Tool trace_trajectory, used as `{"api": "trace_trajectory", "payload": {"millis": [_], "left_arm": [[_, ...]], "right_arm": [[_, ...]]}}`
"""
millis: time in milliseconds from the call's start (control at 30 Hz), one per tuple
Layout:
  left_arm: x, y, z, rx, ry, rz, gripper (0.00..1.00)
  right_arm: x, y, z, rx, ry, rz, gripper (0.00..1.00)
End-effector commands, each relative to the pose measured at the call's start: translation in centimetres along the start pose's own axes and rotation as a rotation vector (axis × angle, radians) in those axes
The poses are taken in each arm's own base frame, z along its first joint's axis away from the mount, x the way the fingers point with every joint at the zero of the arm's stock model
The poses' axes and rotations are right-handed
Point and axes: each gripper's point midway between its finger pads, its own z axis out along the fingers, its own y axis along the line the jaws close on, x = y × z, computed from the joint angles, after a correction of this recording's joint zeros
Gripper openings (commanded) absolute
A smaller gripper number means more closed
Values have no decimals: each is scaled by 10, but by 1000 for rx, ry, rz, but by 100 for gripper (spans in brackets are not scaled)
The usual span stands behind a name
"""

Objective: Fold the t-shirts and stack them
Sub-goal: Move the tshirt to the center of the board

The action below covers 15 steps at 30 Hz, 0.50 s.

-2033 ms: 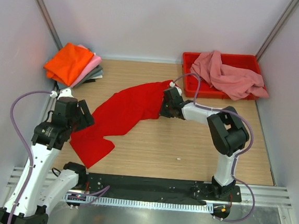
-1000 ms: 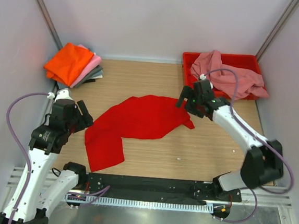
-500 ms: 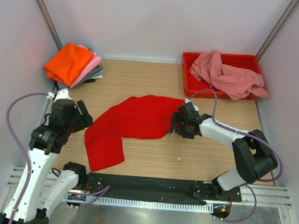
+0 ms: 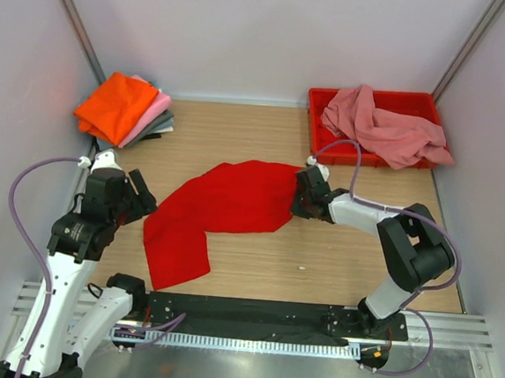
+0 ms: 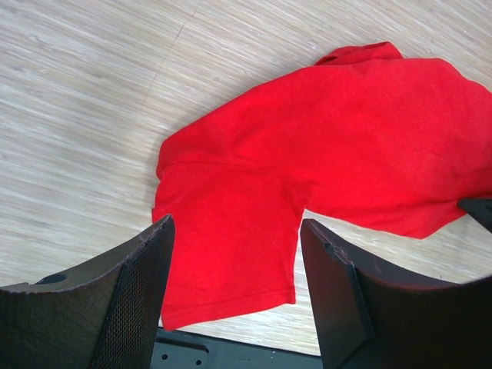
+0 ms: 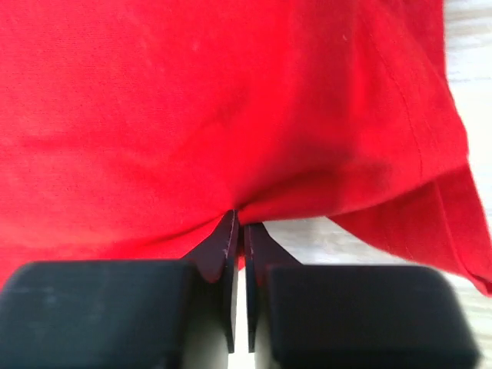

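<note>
Presently the right tool (image 6: pixel 237 219) is pressed together on the right-hand edge of the red t-shirt (image 4: pixel 224 206), with a small pleat of cloth pinched between its tips. The left tool (image 5: pixel 237 227) hangs spread and empty above the shirt's near-left end. The shirt lies as a crumpled, bent band across the middle of the worktop (image 4: pixel 336 249).

Judgement: this is the spreading step, ahead of any fold. The next move calls for releasing the pinched edge while the opposite end lies free.

The folded stack (image 4: pixel 122 107) sits far left. The dusty pink t-shirt (image 4: pixel 386 130) waits in the red tray (image 4: pixel 318 143).

Half a second earlier the right tool stood spread at this same edge. It is now closed, and the shirt is unmoved.
</note>
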Motion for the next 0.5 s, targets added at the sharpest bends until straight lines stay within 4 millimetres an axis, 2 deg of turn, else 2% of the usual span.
{"api": "trace_trajectory", "payload": {"millis": [0,33,67,100,133,167,200,233,300,333,367,400,433,467], "left_arm": [[-8,-5,-1,26,-36,-9,68],[-8,-5,-1,28,-37,-7,68],[-8,-5,0,29,-34,-7,68],[-7,-5,0,30,-33,-7,68],[-8,-6,0,32,-32,-7,68],[-8,-5,0,31,-32,-7,68],[-8,-5,0,30,-34,-8,68],[-8,-4,0,31,-34,-10,68],[-9,-4,-2,32,-43,-16,68],[-11,-3,-2,32,-49,-20,68],[-12,-2,-4,34,-58,-23,68],[-12,-1,-5,31,-63,-27,68],[-13,0,-5,27,-67,-29,68],[-13,0,-5,25,-70,-31,68]], "right_arm": [[-25,5,-33,-9,-72,10,4],[-24,4,-43,-6,-66,12,2],[-20,4,-62,-18,-37,7,1],[-12,4,-65,-23,5,-6,2],[-13,9,-78,-52,16,-17,1],[2,1,-89,-22,96,-40,1],[2,15,-101,-87,141,-70,2],[10,15,-107,-93,194,-82,1],[10,37,-116,-205,249,-102,1],[15,41,-103,-212,309,-100,1],[-3,56,-99,-252,303,-97,1],[-9,62,-86,-268,336,-105,2],[0,63,-58,-278,470,-76,11],[-48,92,-52,-336,398,-100,31]]}}
